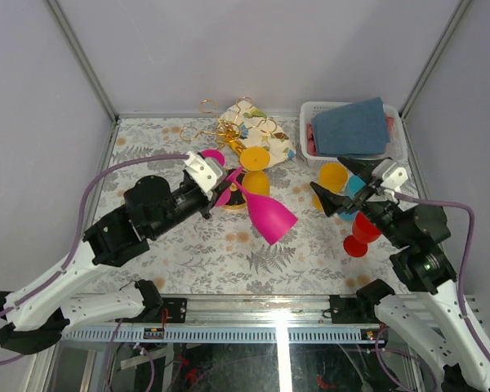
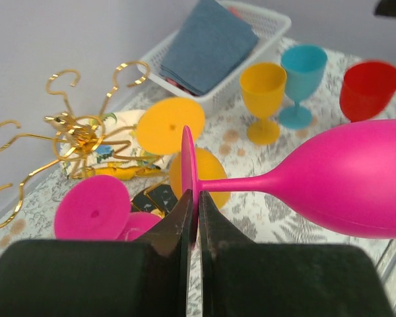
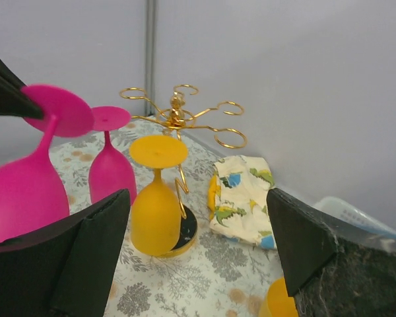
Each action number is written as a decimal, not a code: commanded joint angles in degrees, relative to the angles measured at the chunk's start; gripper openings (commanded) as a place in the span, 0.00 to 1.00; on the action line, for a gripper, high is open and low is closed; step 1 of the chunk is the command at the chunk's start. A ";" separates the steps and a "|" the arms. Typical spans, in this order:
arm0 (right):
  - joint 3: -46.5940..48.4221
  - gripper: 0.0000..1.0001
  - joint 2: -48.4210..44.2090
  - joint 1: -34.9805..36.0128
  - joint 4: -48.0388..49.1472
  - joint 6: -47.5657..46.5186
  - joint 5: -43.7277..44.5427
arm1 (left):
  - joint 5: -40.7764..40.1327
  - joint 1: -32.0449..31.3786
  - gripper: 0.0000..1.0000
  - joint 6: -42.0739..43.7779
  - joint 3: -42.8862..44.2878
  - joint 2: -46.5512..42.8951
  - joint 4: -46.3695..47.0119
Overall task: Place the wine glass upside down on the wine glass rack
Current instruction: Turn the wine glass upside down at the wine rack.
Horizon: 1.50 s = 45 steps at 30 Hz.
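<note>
Fern-printed table [image 1: 188,253] carries the gold wine glass rack [image 1: 229,129] near its back edge. Just in front of the rack, the pink wine glass [image 1: 268,214] is held sideways, its foot pinched in the clenched left claw [image 2: 193,198]. The right claw [image 3: 197,198] gapes wide, grasping nothing.

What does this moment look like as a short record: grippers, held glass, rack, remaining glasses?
left gripper: shut on foot of pink wine glass
pink wine glass: held sideways, not on rack
wine glass rack: second pink glass, yellow glass inverted at it
right gripper: open, empty
standing upright: yellow goblet, blue goblet, red goblet
</note>
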 commanded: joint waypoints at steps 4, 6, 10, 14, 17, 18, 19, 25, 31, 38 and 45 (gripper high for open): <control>2.95 0.83 8.96 -0.21 11.87 -1.70 -21.35 | 10.76 0.14 0.00 9.74 0.48 1.21 -9.10; 3.41 0.82 11.08 -0.22 13.22 -0.69 -26.51 | 13.05 0.19 0.00 10.66 -0.24 0.19 -9.16; 3.48 0.79 14.45 -0.10 15.54 -0.15 -34.38 | 16.34 0.17 0.00 11.82 -1.00 -1.00 -9.65; 3.75 0.76 16.94 1.34 17.20 -0.61 -38.69 | 19.64 0.20 0.00 12.61 -1.07 -0.83 -10.61; 4.90 0.74 18.62 4.22 14.97 -3.89 -39.31 | 20.93 0.16 0.00 12.84 -1.07 -0.33 -10.80; 5.74 0.74 19.32 5.74 12.60 -6.35 -38.73 | 21.25 0.17 0.00 12.98 -0.98 -0.19 -10.95; 6.71 0.74 20.07 7.57 9.86 -9.07 -37.94 | 21.50 0.18 0.00 13.01 -0.89 0.02 -11.06; 10.41 0.67 24.14 12.67 3.33 -15.67 -35.48 | 22.95 0.20 0.00 13.27 -0.50 0.44 -11.65; 13.11 0.61 26.73 13.60 -1.29 -18.93 -36.78 | 25.25 0.17 0.00 13.78 -0.03 0.74 -12.27; 14.84 0.56 30.17 14.83 -8.28 -22.95 -37.90 | 27.03 0.19 0.00 13.96 0.45 1.80 -12.86; 15.30 0.46 31.96 15.60 -10.18 -24.40 -37.27 | 27.25 0.20 0.00 14.11 0.61 1.93 -13.03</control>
